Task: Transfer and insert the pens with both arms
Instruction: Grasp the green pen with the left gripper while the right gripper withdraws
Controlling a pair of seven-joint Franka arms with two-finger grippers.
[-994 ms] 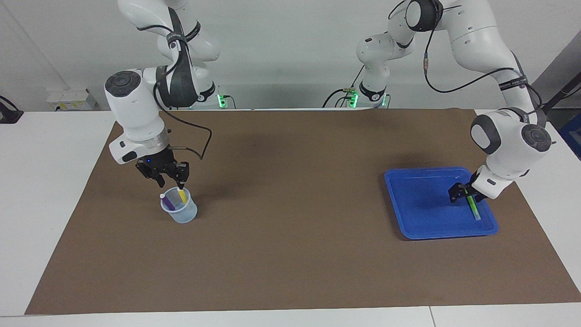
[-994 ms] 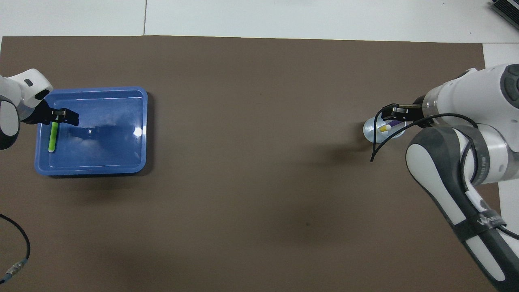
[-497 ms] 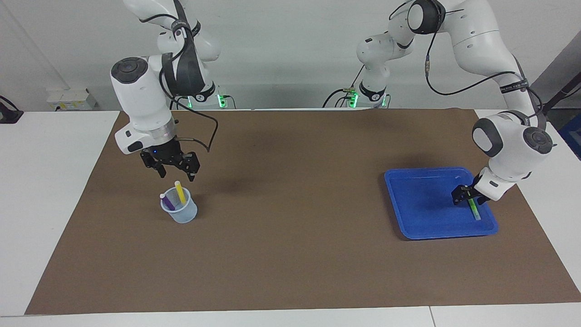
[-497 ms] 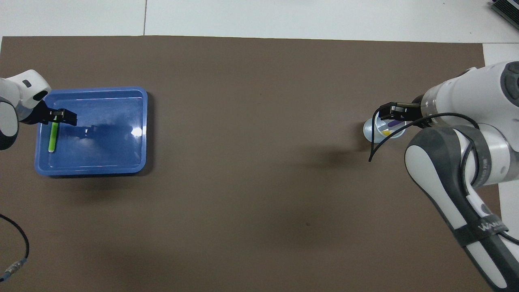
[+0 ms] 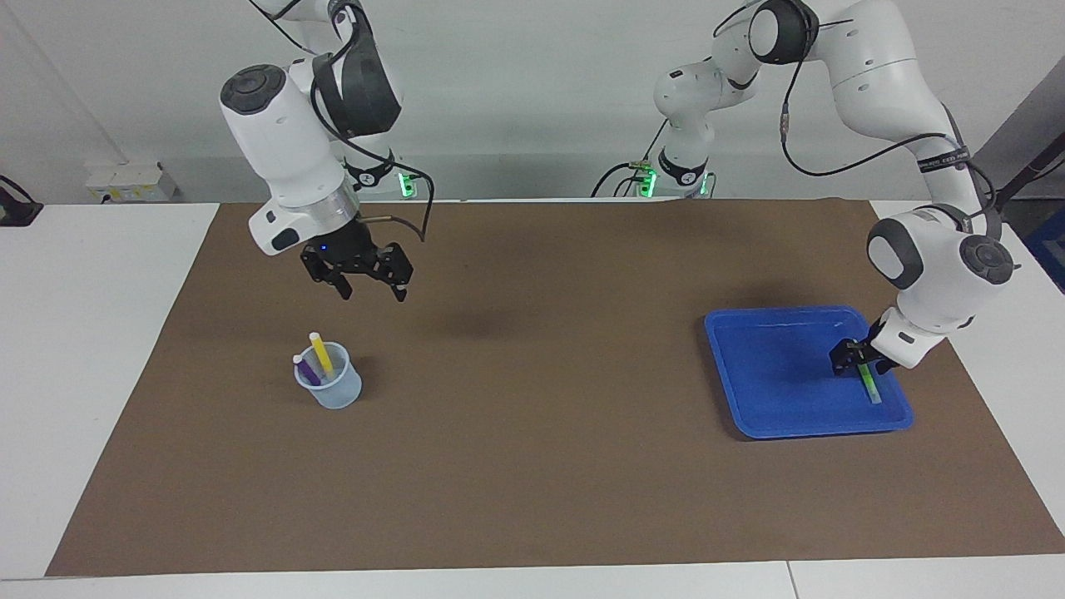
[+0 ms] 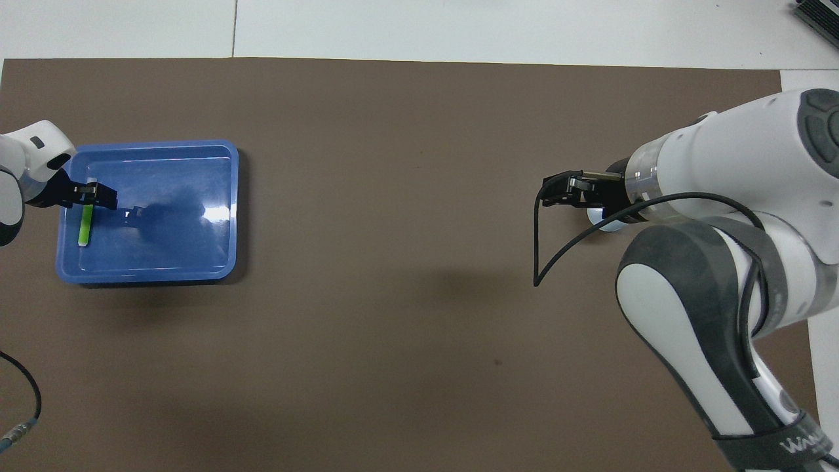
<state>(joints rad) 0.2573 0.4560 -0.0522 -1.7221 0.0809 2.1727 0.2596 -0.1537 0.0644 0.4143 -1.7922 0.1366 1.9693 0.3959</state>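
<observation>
The purple pen [image 5: 306, 369] and the yellow pen [image 5: 320, 354] stand tilted in a clear plastic cup [image 5: 334, 391] toward the right arm's end of the mat. My right gripper [image 5: 371, 289] is open and empty, raised over the mat beside the cup. In the overhead view the right gripper [image 6: 558, 194] hides most of the cup [image 6: 607, 224]. The green pen [image 5: 869, 384] lies in a blue tray [image 5: 774, 366]. My left gripper [image 5: 859, 358] is down in the tray at the pen's end that lies farther from the robots. The overhead view shows the left gripper [image 6: 92, 196] on the green pen [image 6: 84, 227].
A brown mat [image 5: 541, 433] covers the white table. The blue tray [image 6: 170, 229] sits toward the left arm's end. A loose black cable [image 6: 547, 262] hangs from the right wrist. Another cable [image 6: 26, 406] hangs from the left arm.
My right gripper has let go of the yellow pen in the cup, risen and moved toward the table's middle. The left gripper has stayed at the green pen, shifting only slightly.
</observation>
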